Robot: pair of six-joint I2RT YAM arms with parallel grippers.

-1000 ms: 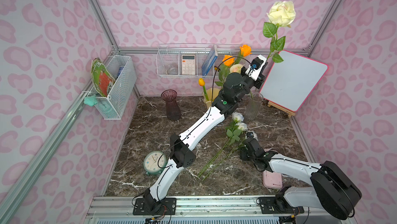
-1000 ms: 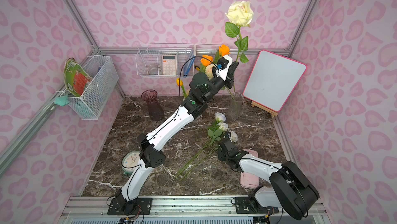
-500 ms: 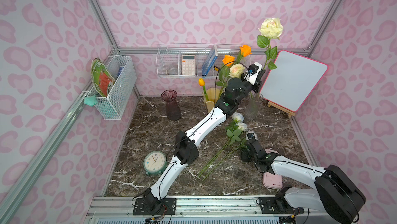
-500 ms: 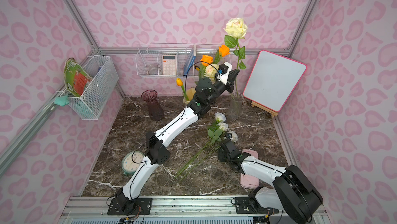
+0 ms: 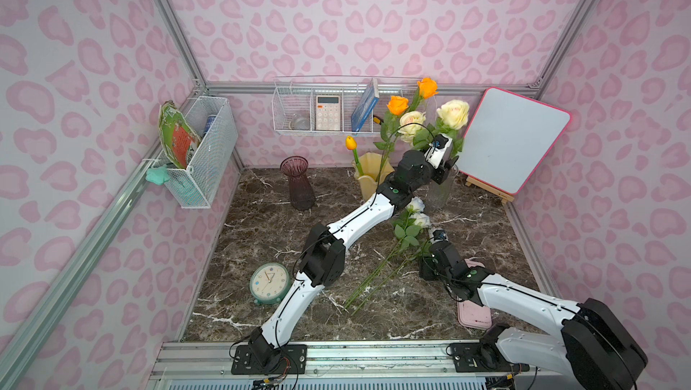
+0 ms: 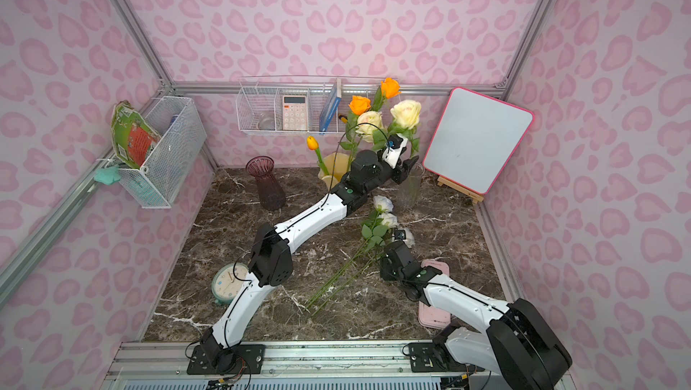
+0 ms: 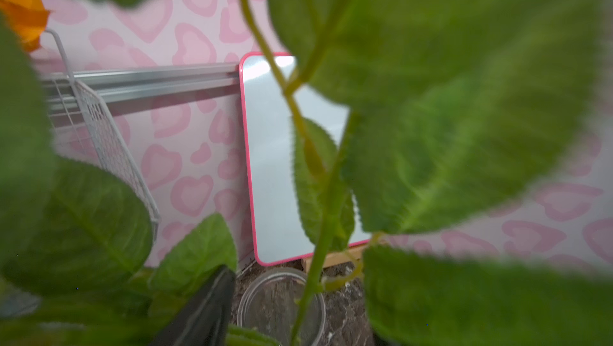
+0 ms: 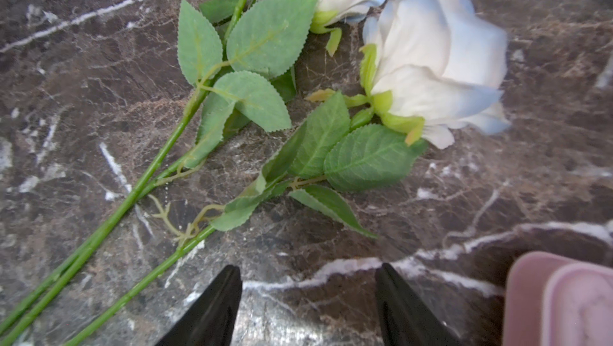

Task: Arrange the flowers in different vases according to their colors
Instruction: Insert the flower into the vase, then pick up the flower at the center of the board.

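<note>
Flowers are split between the vases and the counter (image 5: 261,227). In both top views a cream-yellow rose (image 5: 453,114) stands upright in the clear glass vase (image 5: 443,193) at 1 o'clock on the counter. The left wrist view shows its green stem (image 7: 311,281) dropping through the vase's rim. The left gripper (image 6: 405,169) sits at that rim with its jaws parted, and the one finger (image 7: 205,311) in view is clear of the stem.

A second cream-yellow rose (image 5: 411,122) rises just to the 9 o'clock side of the first. The arm hides its lower stem, so I cannot tell which vase holds it. Two orange roses (image 5: 397,104) and an orange tulip bud (image 5: 350,142) stand in the yellow wavy-rimmed vase (image 5: 368,182) at 12 o'clock. The dark purple ribbed vase (image 5: 299,182) stands at 11 o'clock, well apart.

White-blue roses (image 5: 420,218) lie flat near the counter's middle, heads toward 1 o'clock and stems trailing toward 7 o'clock. The right gripper (image 8: 306,268) hovers beside them on the 3 o'clock side, its jaws spread over bare marble and gripping nothing. A pink box (image 5: 473,313) lies at 4 o'clock.
</note>
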